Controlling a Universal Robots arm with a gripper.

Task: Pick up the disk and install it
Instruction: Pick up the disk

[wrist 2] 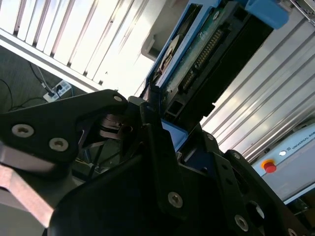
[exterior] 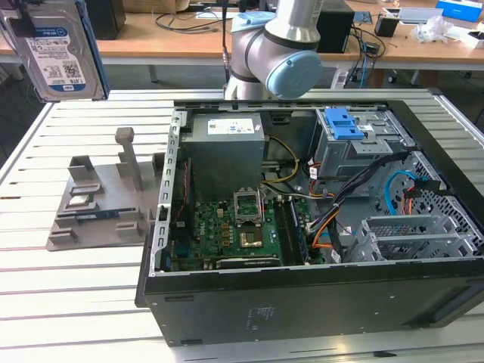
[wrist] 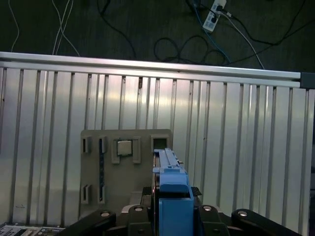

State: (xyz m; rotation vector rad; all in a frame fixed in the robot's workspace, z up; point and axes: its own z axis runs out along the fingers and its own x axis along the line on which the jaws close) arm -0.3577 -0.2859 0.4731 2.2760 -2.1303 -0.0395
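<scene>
The disk (exterior: 60, 49), silver with a white-and-blue label and a blue plastic frame, hangs upright in the air at the exterior view's top left, above the slatted table. In the first wrist view the disk (wrist: 170, 189) stands edge-on between the black fingers of my gripper (wrist: 172, 216), which is shut on it. The second wrist view shows the disk's (wrist 2: 197, 54) underside and connector reaching out from the gripper (wrist 2: 165, 135). The disk is well above the grey holder (wrist: 123, 172).
An open computer case (exterior: 423, 295) lies on the table, with a metal drive cage and blue latch (exterior: 344, 123) at its far right. The grey holder (exterior: 98, 204) carries a small silver chip (exterior: 79, 201). The arm (exterior: 280, 53) rises behind the case.
</scene>
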